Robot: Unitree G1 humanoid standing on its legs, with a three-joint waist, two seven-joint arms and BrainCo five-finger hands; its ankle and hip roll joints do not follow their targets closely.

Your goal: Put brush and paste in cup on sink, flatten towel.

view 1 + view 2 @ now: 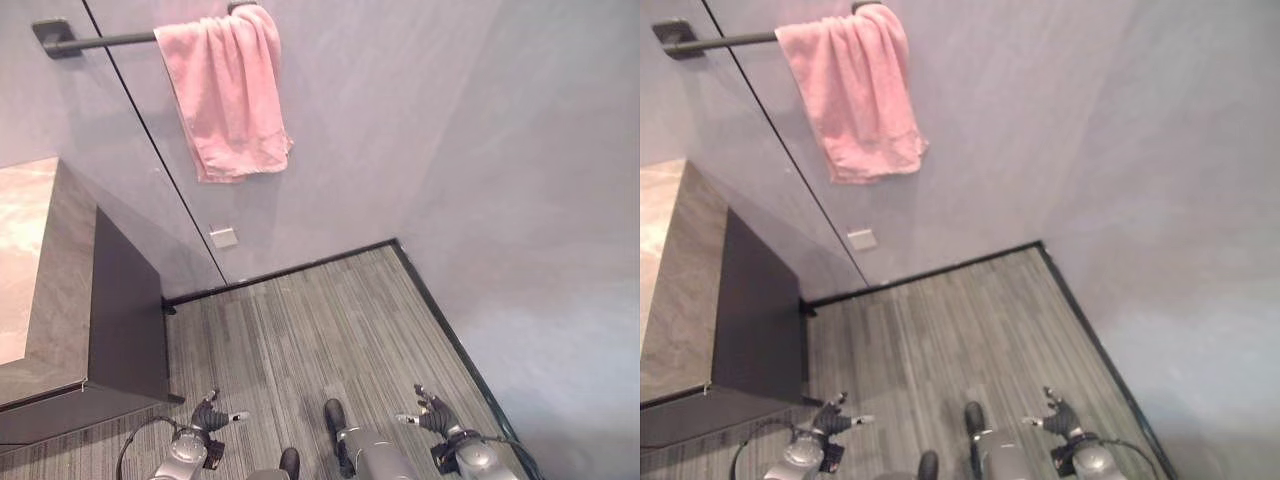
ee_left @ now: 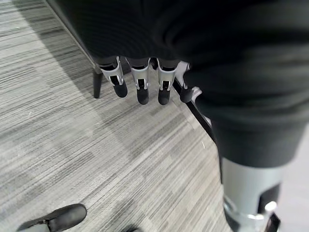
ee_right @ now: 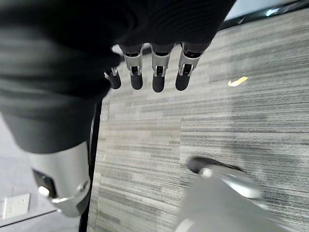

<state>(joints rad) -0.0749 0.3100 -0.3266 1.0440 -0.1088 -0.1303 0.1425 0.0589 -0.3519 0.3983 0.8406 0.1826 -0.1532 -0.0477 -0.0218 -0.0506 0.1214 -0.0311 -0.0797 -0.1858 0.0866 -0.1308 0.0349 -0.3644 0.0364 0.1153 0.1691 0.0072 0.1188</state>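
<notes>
At the far left a stone-topped counter point(image 1: 25, 260) runs along the wall over a dark cabinet point(image 1: 125, 310); no brush, paste or cup can be made out on the part of its top that shows, so I cannot tell whether that half of the task is done. Above it a dark bar point(image 1: 100, 41) juts from the wall, and the pink towel point(image 1: 225, 90) hangs over the bar's right end, bunched into folds with its lower edge crumpled, not spread flat. Below the towel a small white plate point(image 1: 224, 237) sits on the wall near the floor. Lower down, the left hand point(image 1: 208, 417) hangs low over the grey striped floor point(image 1: 330, 310), fingers straight and relaxed, nothing in it; its wrist view shows the dark tips side by side with bare floor past them. Further right the right hand point(image 1: 432, 412) hangs the same way, loose and empty, well apart from the towel. I judge the flattening step to be the one in hand, not yet begun. The next move calls for raising both arms high to the bar, taking the towel at its edges and drawing it out along the bar until the folds are smoothed.
</notes>
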